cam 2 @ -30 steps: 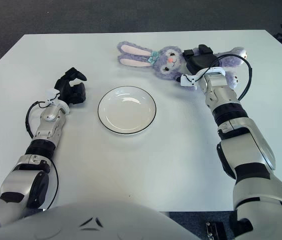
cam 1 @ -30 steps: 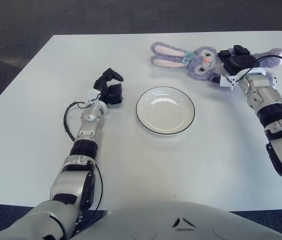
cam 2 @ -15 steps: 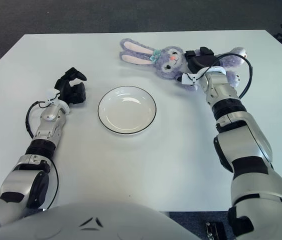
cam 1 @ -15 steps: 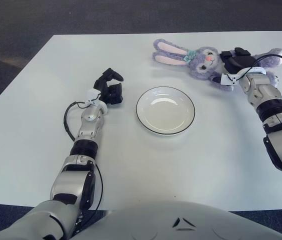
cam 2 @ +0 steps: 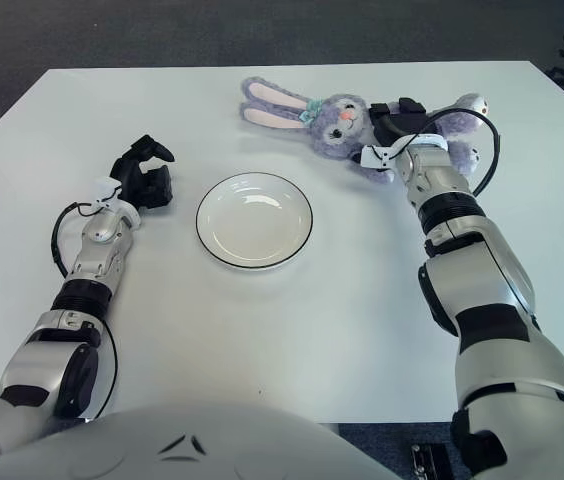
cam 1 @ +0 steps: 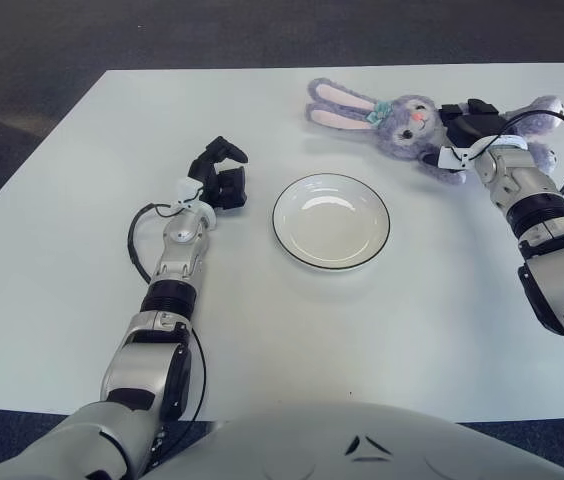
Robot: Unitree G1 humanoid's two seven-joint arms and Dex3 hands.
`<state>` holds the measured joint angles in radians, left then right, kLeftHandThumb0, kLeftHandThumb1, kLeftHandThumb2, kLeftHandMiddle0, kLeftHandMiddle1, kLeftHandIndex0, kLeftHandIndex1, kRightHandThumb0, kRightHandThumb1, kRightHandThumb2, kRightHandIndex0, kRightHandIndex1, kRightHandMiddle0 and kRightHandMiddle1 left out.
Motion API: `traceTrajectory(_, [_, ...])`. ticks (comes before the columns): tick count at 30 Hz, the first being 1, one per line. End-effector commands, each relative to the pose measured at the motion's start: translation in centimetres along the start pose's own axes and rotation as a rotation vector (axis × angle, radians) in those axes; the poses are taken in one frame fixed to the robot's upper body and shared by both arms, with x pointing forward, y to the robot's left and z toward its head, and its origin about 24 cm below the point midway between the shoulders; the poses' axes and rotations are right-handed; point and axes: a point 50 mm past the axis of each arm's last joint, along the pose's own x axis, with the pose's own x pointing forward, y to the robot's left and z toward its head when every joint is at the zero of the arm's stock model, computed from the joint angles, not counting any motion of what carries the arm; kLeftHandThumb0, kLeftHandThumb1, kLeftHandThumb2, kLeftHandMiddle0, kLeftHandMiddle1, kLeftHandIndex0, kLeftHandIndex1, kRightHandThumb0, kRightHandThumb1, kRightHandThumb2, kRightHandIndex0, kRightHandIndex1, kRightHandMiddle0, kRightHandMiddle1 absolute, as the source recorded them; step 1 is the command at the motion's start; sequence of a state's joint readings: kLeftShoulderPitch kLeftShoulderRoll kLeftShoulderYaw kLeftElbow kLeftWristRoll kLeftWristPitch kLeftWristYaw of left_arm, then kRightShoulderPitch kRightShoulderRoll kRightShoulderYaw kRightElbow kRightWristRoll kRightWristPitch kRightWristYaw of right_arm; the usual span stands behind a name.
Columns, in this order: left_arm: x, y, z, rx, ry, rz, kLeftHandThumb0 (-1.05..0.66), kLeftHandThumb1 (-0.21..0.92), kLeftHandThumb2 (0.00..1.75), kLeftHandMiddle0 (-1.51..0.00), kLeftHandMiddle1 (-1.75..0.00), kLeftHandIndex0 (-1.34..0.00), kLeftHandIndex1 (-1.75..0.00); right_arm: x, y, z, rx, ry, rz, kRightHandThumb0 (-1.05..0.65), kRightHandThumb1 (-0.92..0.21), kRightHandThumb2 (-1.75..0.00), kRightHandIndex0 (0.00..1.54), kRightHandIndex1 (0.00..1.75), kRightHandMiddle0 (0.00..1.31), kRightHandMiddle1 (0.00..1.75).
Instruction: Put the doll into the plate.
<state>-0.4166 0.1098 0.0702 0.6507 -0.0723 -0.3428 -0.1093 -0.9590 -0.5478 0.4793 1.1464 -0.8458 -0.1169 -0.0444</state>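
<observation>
Lying on the far right part of the white desk (cam 1: 82, 300): purple plush rabbit doll (cam 1: 412, 122), long pink-lined ears pointing left, a teal bow at the ear base. Right hand (cam 1: 474, 124): placed over the doll's body, black fingers (cam 1: 459, 109) curled about the plush torso, gripping it. Round white plate with a thin dark rim (cam 1: 330, 220): mid-desk, holding nothing, near and left of the doll, apart from it. Left hand (cam 1: 218, 177): left of the plate, fingers curled inward, holding nothing. Grey carpeted floor (cam 1: 212, 35): beyond the far desk edge.
</observation>
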Motion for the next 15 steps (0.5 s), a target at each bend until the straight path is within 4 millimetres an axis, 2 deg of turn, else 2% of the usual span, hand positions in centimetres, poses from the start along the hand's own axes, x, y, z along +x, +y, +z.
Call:
traceTrajectory(1, [-4.7, -1.5, -6.1, -0.048, 0.248, 0.01, -0.45, 0.4, 1.21, -1.23, -1.75, -0.55, -1.75, -1.1, 5.8, -0.1, 0.02, 0.026, 0.224, -1.05, -0.92, -0.73, 0.15, 0.06, 0.0, 0.54])
traceTrajectory(15, [-4.6, -1.5, -6.0, -0.061, 0.247, 0.017, -0.45, 0.41, 1.2, -1.22, -1.75, -0.54, -1.75, -1.4, 6.9, -0.3, 0.001, 0.051, 0.269, -1.04, -0.92, -0.66, 0.15, 0.06, 0.0, 0.55])
